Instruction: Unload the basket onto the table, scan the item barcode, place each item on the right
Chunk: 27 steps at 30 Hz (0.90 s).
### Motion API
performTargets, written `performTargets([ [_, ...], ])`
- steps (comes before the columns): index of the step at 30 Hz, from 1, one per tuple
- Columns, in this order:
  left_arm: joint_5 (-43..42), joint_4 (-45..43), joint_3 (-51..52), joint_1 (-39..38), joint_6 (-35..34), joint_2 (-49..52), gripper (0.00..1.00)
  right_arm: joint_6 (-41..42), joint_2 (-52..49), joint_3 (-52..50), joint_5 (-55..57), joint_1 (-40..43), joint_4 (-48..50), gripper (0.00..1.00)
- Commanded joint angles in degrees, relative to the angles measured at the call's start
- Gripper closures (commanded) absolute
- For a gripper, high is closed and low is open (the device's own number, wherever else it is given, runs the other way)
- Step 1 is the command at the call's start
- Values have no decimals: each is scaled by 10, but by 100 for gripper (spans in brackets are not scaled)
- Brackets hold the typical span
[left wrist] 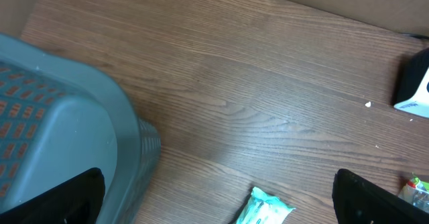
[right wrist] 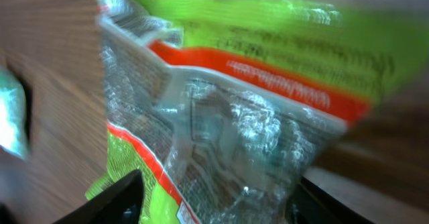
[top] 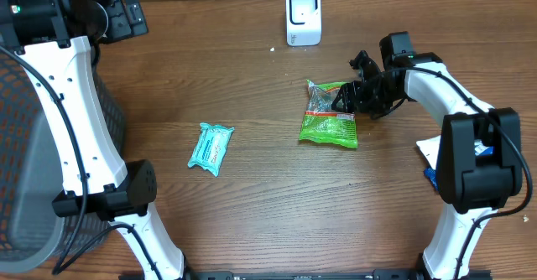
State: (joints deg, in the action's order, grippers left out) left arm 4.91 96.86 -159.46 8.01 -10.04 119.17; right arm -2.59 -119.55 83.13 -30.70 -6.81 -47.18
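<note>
Though blurred in the right wrist view, the snack bag (top: pixel 328 126) shows as bright green with an orange stripe and a crinkled clear end. It lies on the table (top: pixel 252 79), right of centre, its long axis running far to near, with the clear end toward the white scanner (top: pixel 303 17). The right gripper (top: pixel 342 100) has its jaws spread either side of that end. Further left lies a teal packet (top: pixel 211 148). The left gripper (left wrist: pixel 218 200) gapes wide and empty beside the basket (top: pixel 25 146).
</note>
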Motion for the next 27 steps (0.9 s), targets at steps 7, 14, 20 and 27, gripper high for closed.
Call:
performTargets([
  [7,-3,-1,1,2,11,5,0,196,-9,-83,-24,-21,32,28],
  [14,-3,-1,1,2,11,5,0,242,-9,-115,-24,-33,85,58],
  [20,-3,-1,1,2,11,5,1,254,-9,-115,-36,-33,138,96],
  [27,-3,-1,1,2,11,5,0,180,-5,-82,-83,-28,134,96],
])
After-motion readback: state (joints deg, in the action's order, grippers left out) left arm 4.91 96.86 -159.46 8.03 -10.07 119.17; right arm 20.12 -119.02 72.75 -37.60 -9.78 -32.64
